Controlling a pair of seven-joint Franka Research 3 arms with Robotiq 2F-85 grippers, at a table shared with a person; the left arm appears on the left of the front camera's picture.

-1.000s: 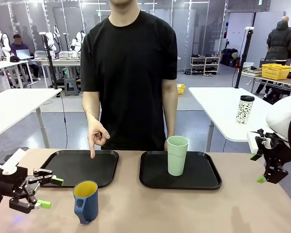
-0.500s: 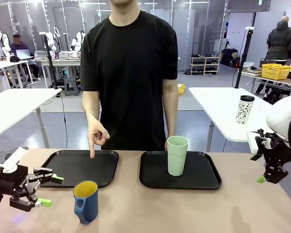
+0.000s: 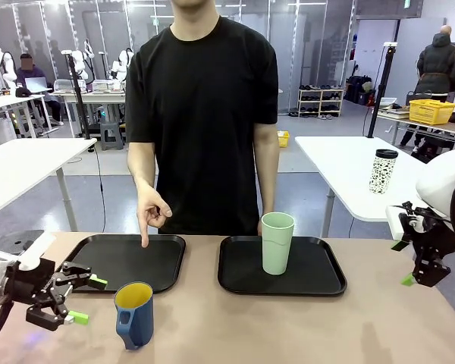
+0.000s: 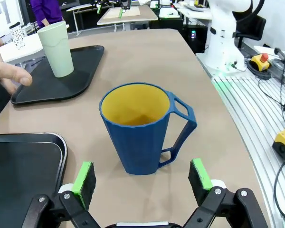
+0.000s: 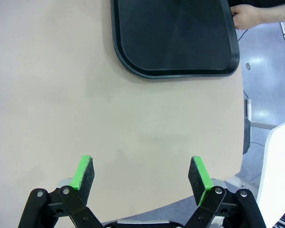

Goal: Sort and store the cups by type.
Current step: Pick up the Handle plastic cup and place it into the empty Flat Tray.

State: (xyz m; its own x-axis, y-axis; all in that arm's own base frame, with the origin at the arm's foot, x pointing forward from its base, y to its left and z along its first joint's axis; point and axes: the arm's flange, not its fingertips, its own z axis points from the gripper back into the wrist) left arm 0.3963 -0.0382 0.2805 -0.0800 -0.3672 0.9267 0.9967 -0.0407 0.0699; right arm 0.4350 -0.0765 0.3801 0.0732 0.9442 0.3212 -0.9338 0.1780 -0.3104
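Left gripper (image 3: 89,300) hangs low and level, jaws spread wide, facing the blue mug (image 3: 134,312); right gripper (image 3: 403,262) hovers aside, likewise spread, empty.

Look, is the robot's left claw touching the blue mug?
Apart. The left wrist view shows bare table between the blue mug and each green pad of the open left gripper.

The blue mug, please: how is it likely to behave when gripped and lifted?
The blue mug looks like rigid plastic and empty, so probably light and stiff. Its walls taper to a narrower base, so a sideways nudge might tip it. The handle juts to one side, so it may twist in a grip.
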